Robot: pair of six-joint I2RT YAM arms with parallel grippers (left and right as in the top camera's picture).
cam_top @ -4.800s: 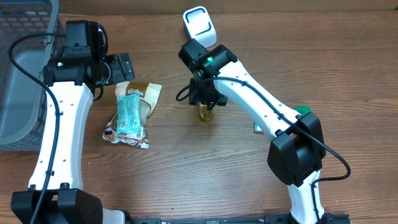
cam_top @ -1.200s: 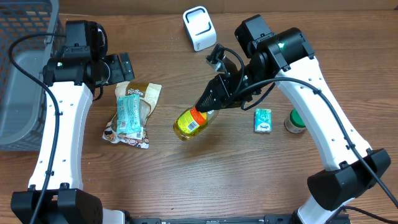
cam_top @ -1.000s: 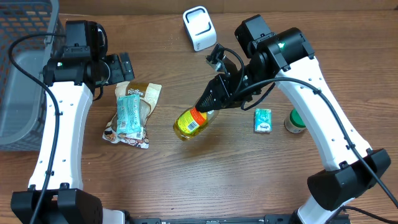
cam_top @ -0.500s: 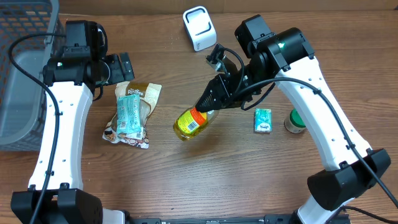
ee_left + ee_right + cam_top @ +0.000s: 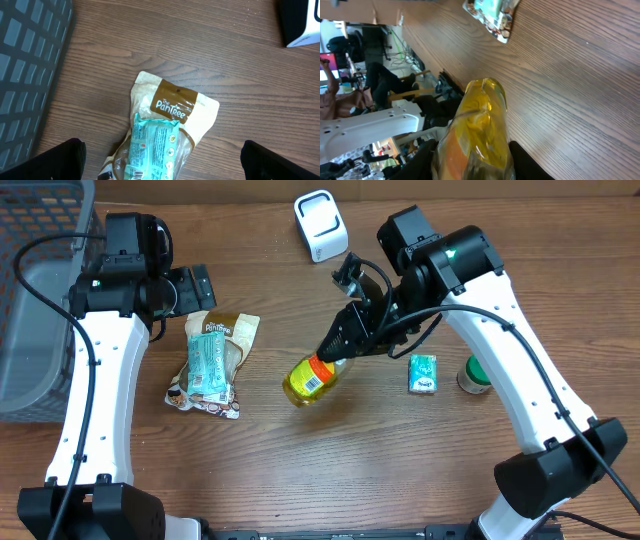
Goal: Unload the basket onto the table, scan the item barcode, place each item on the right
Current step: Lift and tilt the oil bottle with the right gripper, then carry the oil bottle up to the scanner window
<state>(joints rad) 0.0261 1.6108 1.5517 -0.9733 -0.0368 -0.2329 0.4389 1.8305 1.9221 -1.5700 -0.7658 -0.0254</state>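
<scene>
Grey basket [image 5: 30, 300] sits far left of the yellow bottle [image 5: 312, 378]. Snack bags [image 5: 212, 360] lie to its left, the white scanner [image 5: 320, 225] beyond it, and a teal box [image 5: 423, 373] to its right. The right gripper [image 5: 340, 345] clamps the tilted bottle's neck. The left gripper [image 5: 190, 288] gapes empty. The left wrist view reads "PanTree".

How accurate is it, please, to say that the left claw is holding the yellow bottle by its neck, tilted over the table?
Not quite: it is the right claw that holds the bottle by its neck, tilted over the table, as the overhead view shows. The left claw is open and holds nothing.
</scene>
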